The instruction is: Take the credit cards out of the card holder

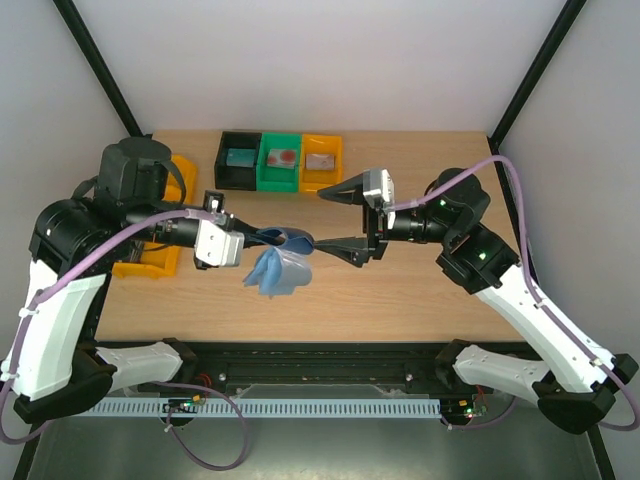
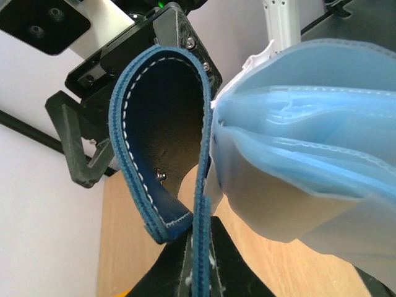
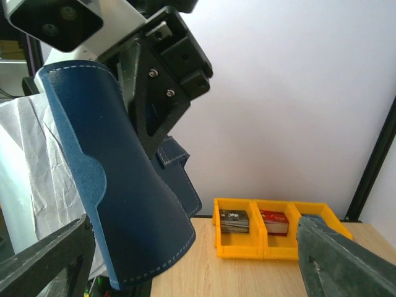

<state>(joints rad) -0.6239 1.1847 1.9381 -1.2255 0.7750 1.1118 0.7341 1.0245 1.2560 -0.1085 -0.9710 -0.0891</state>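
Note:
My left gripper (image 1: pixel 243 238) is shut on one edge of the navy card holder (image 1: pixel 282 238) and holds it above the table. Its light blue-grey pockets (image 1: pixel 280 270) hang open below. In the left wrist view the jaws (image 2: pixel 201 232) pinch the stitched navy edge, with the snap tab (image 2: pixel 154 142) curling up on the left and the pale pockets (image 2: pixel 309 154) on the right. My right gripper (image 1: pixel 338 221) is wide open just right of the holder. The right wrist view shows the holder's navy cover (image 3: pixel 117 204) between its spread fingers (image 3: pixel 43 260). No credit card shows in the pockets.
Black (image 1: pixel 238 160), green (image 1: pixel 280 160) and yellow (image 1: pixel 322 160) bins stand at the back centre, each with a card in it. Yellow bins (image 1: pixel 150 262) lie at the left under my left arm. The right wrist view shows them (image 3: pixel 275 244) holding card stacks.

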